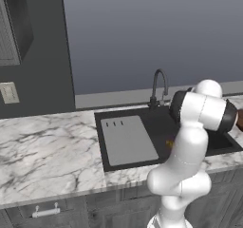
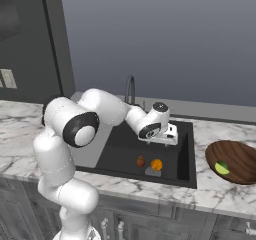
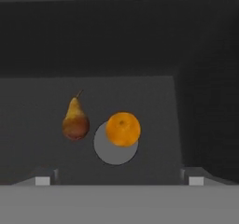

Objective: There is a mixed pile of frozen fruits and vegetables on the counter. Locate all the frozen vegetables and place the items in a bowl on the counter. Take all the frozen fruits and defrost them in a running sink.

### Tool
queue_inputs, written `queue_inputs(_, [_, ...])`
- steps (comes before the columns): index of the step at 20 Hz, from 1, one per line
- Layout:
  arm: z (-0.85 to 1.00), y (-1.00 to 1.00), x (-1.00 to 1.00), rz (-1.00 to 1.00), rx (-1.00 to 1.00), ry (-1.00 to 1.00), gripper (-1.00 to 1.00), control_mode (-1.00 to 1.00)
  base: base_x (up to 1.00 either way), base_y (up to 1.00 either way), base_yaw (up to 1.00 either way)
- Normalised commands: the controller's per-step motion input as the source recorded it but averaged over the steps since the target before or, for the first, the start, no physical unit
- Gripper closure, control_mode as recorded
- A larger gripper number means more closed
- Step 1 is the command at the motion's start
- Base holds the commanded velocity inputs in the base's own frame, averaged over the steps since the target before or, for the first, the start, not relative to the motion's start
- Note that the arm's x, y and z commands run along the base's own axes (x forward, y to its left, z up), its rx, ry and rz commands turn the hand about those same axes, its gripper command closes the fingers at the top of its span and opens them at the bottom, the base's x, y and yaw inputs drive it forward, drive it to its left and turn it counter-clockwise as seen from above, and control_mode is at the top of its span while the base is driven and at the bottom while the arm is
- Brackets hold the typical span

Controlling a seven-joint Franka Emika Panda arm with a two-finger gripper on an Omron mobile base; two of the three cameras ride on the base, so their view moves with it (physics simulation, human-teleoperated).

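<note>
On sink (image 2: 185,149) floor: orange ball (image 3: 123,129), pear (image 3: 75,122); no writing.

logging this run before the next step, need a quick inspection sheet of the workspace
surface: white marble counter, grey-veined, with a black sink set into it.
job's things: orange and brown pear lie apart on the sink floor, the orange partly over the round drain. Dark wooden bowl on the counter right of the sink holds a pale yellow-green piece. No water visible from the gooseneck tap.
clutter: grey smooth drainboard over the sink's left part.
grippers: gripper above the basin, jaws open, holding nothing.
cables: nothing seen.
surroundings: grey wall, wall outlet, dark cabinets with a handle.
</note>
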Motion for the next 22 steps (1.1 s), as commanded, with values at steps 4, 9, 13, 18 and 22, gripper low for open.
queue_inputs(4, [0.84, 0.02, -0.25, 0.03, 0.00, 0.00, -1.00, -1.00, 0.00, 0.00, 0.00])
queue_inputs(9, [0.80, 0.04, -0.36, 0.07, 0.00, 0.00, -1.00, -1.00, 0.00, 0.00, 0.00])
queue_inputs(13, [0.73, 0.02, -0.39, 0.04, 0.00, 0.00, -1.00, -1.00, 0.00, 0.00, 0.00])
queue_inputs(18, [0.67, 0.10, -0.25, 0.00, 0.00, 0.00, -1.00, -1.00, 0.00, 0.00, 0.00])
queue_inputs(22, [0.51, 0.15, -0.03, 0.00, 0.02, 0.02, -1.00, -1.00, 0.00, 0.00, 0.00])
